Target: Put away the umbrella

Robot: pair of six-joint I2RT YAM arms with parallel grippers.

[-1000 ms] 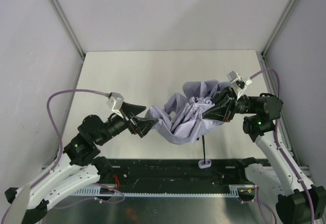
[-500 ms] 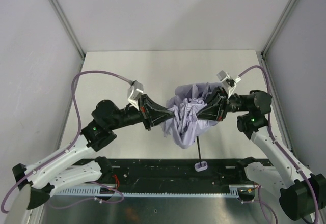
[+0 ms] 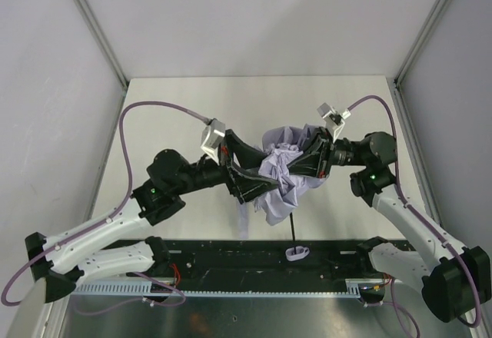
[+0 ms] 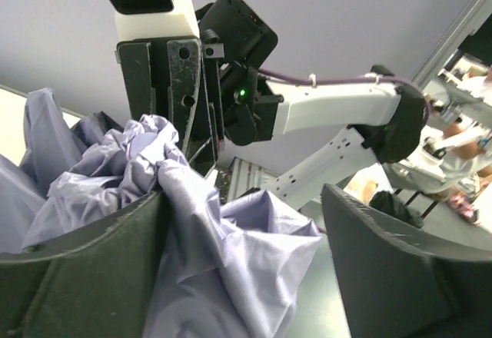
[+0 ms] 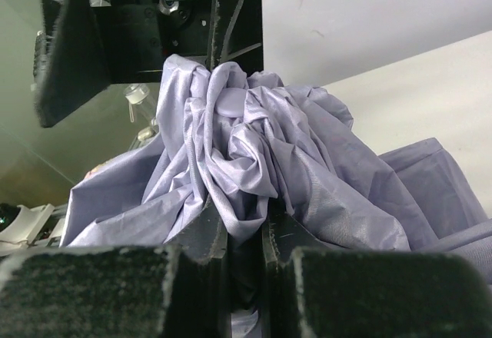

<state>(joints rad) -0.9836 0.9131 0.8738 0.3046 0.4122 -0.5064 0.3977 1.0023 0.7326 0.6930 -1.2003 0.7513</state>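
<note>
Top external view puts my left jaws at centre left, standing apart against the near side of the umbrella (image 3: 280,184), which hangs bunched above the desk (image 3: 177,107) in mid-frame. In the left wrist view, cloth lies over one finger and spills into the gap, and nothing pinches it. My right jaws, at centre right, are clamped together on a fold of canopy; the right wrist view shows the cloth squeezed between them.

I judge that most of the weight hangs from that one pinch of thin fabric. If it slides out, the bundle drops and the gathered folds fall open. If my left jaws close where they are, they may catch only loose cloth, or a rib, and bend it. The shaft (image 3: 293,226) and handle (image 3: 297,253) dangle at lower centre, free to swing and snag on the rail (image 3: 231,257) at the bottom of the frame.

Ribs and the top of the shaft are buried in fabric. I cannot tell whether the shaft is collapsed, or whether the canopy's low edge touches the desk. The handle's loop is small but plain to see.
</note>
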